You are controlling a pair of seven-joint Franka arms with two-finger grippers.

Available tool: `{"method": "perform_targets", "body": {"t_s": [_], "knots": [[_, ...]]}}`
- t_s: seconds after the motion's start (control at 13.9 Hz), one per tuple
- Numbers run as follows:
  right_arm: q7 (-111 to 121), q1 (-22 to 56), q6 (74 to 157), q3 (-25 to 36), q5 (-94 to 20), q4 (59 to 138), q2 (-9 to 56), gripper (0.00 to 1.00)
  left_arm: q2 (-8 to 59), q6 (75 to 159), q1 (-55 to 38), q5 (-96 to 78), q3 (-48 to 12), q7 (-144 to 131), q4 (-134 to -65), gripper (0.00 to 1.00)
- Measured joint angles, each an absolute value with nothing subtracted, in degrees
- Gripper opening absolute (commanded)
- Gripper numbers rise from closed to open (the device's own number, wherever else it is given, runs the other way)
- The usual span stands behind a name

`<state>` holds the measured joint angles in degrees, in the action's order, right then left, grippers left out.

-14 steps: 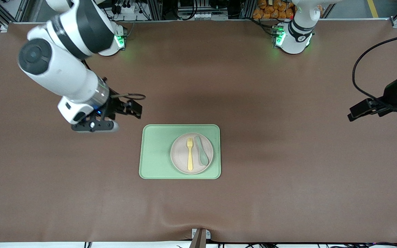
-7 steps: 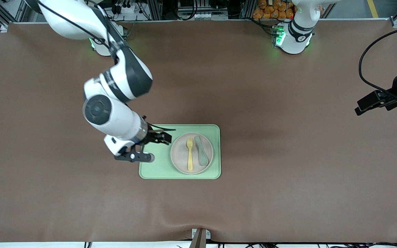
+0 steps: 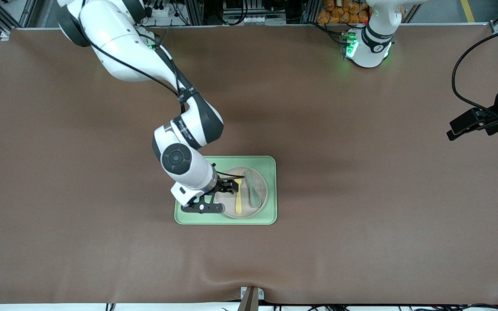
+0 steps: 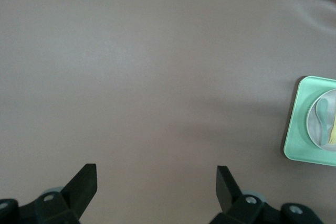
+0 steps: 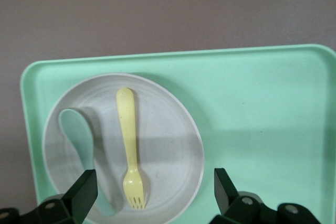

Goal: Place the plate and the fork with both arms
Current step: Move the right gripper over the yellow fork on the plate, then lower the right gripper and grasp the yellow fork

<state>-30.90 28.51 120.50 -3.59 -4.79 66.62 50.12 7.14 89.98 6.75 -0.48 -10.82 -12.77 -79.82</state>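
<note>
Cutlery lies stacked on the crockery, so we read the layout first: the small pale-yellow plastic fork (image 5: pixel 129 145) rests lengthwise on the round, flat, off-white speckled plate (image 5: pixel 168 145), and the plate sits inside the rectangular light-green tray (image 3: pixel 197 170), toward the left arm's end of it. We judge that the fork must come off before the plate can be lifted cleanly, which explains why the right gripper (image 3: pixel 219 196) hangs low over the plate with its jaws spread wide and nothing between them; in the right wrist view the two fingers straddle the tine end of the fork. The grey-green spoon (image 5: pixel 79 135) lies just beside the fork on the same plate, and we regard it as the main obstruction, since a finger coming down on that side could catch it. The tray's raised rim may also hinder any sideways slide of the plate. The left gripper (image 4: pixel 156 184) waits over bare brown tabletop (image 3: pixel 361 181) at the left arm's end, jaws released and empty, well apart from the tray.
</note>
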Motion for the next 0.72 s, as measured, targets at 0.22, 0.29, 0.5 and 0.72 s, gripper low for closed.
{"method": "perform_targets", "body": {"t_s": [0.22,0.29,0.5,0.72], "knots": [[-31.0,29.2,120.9,-3.6,-4.5,66.5,51.8,0.77,6.3,88.4,7.0,-0.5,-10.8,-12.8,-79.8,1.0],[-31.1,29.5,121.2,-3.6,-4.5,66.5,52.1,0.77,6.1,88.1,7.0,-0.5,-10.8,-12.8,-79.8,1.0],[-33.5,30.9,123.7,-3.6,-4.5,66.5,53.5,0.74,5.9,87.8,7.0,-0.5,-10.8,-12.8,-79.9,1.0],[-34.4,31.9,124.8,-3.6,-4.1,66.5,54.7,0.68,5.9,87.8,7.0,-0.5,-10.8,-12.8,-80.3,1.0]]}}
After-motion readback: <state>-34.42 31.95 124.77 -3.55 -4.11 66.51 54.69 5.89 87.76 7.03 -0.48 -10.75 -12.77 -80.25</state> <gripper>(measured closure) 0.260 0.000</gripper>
